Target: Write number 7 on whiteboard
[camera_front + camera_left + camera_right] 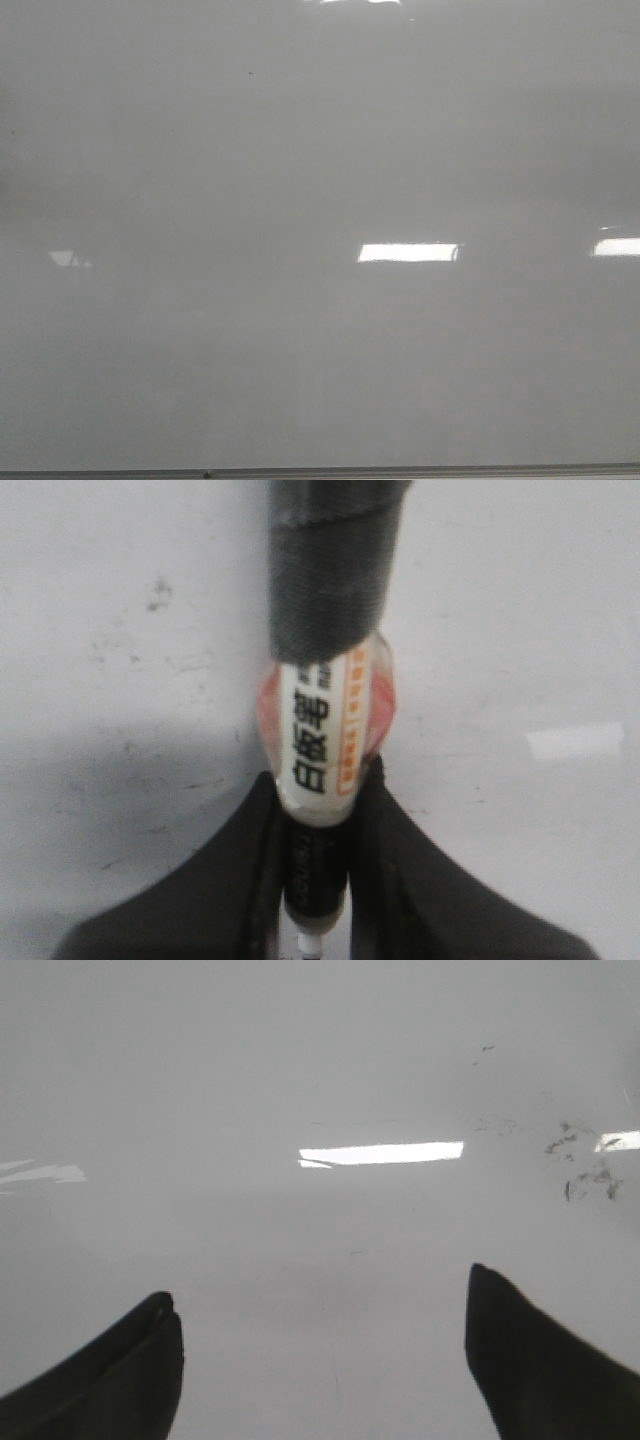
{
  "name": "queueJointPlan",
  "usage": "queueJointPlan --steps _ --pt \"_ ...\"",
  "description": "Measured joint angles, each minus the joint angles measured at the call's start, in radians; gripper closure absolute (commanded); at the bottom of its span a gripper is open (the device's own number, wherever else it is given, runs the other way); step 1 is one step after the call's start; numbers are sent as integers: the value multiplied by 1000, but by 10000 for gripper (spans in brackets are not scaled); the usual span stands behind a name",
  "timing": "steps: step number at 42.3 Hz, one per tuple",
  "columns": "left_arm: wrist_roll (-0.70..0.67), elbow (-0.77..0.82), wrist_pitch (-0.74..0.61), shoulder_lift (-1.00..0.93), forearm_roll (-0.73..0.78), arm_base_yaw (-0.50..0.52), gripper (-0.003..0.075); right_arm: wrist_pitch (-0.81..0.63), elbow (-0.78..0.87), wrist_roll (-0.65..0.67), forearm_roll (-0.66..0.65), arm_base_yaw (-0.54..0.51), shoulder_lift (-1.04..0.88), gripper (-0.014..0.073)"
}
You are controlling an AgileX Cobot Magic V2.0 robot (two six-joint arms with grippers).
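Left fingers (318, 810) pinch a marker (325, 730); right fingers (320, 1350) gape empty; glossy whiteboard (300, 150) seemingly unmarked.

Office or lab likely: whiteboard (300, 150), ceiling-light reflections (408, 252).

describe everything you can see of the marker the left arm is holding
The marker shows only in the left wrist view. It is a whiteboard marker with a white label printed in black Chinese characters, an orange strip along one side and a reddish translucent body. The far end is wrapped in dark grey tape. The left end effector is shut on its barrel, one black finger on each side. It points at the whiteboard; its tip is hidden, so contact cannot be told.
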Motion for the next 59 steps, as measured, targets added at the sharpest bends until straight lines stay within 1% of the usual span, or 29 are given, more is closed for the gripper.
queueJointPlan --steps 3,4,8,10,11,12,15,17,19,24,29,35,39,41,45,48,53,59 --pt "0 -9 36 -8 -5 0 730 0 0 0 0 0 0 -7" --pt "0 -17 69 -18 -15 0 730 0 0 0 0 0 0 -7" --pt "0 -69 240 -58 -52 -8 730 30 -4 0 0 0 2 -7" --pt "0 -107 344 -74 -70 -13 730 56 -13 0 0 0 10 -7" --pt "0 -128 417 -82 -82 -21 730 76 -19 0 0 0 21 -7" --pt "0 -151 453 -83 -89 -29 730 90 -25 0 0 0 30 -7" --pt "27 -222 611 -92 -100 -66 730 131 -49 0 0 2 68 -7" --pt "78 -256 677 -94 -102 -104 730 155 -66 -4 0 10 102 -7" --pt "120 -280 715 -95 -102 -154 730 179 -86 -16 0 20 128 -7" --pt "277 -306 743 -100 -106 -328 730 242 -140 -93 10 87 210 -7" --pt "412 -308 758 -101 -108 -517 730 307 -207 -196 53 183 293 -7" --pt "491 -308 769 -104 -113 -711 730 391 -283 -346 123 305 385 -7" --pt "532 -308 769 -120 -113 -877 730 472 -348 -485 227 437 479 -7" --pt "541 -308 763 -136 -106 -934 730 490 -374 -534 269 490 517 -7" --pt "547 -308 735 -163 -97 -1007 730 496 -401 -597 318 571 578 -7" --pt "549 -308 724 -185 -93 -1041 730 494 -425 -617 331 629 622 -7" --pt "549 -308 722 -200 -90 -1051 730 456 -466 -636 337 713 689 -7" --pt "549 -308 722 -200 -88 -1051 730 443 -513 -638 337 774 736 6"
